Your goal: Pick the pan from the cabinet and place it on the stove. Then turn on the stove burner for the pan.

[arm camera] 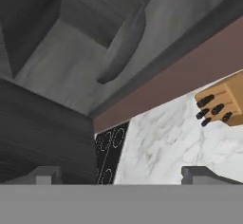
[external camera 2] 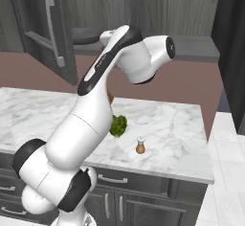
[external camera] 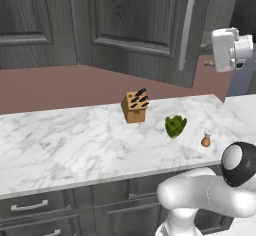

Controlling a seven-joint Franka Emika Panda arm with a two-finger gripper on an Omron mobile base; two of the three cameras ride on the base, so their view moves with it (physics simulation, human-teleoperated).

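The jaws stand spread apart with nothing between them; in the hand view the two dark finger tips (arm camera: 45, 174) rise well apart at the bottom, so the gripper (arm camera: 123, 176) is released. Beyond them lies the pan (arm camera: 124, 47), a round, shallow, dark grey shape resting on the smooth grey shelf inside the cabinet (arm camera: 33, 137), seen edge-on and tilted by the camera's roll. In the right base view the pan (external camera 2: 85, 35) shows as a dark flat disc on the shelf behind the arm's elbow. The cabinet door (external camera: 145, 25) hangs swung out, dark grey wood grain with a raised panel and a long silver bar handle (external camera: 186, 31).

Below, the desk (external camera: 65, 145) is white marble with grey veins. On it stand a boxy wooden knife block (external camera: 135, 107) with black handles, a crinkled green leafy vegetable (external camera: 175, 125) and a small brown shaker with a pale top (external camera: 206, 139). A corner of the black glass stove (arm camera: 109, 152) with thin white rings abuts the marble.
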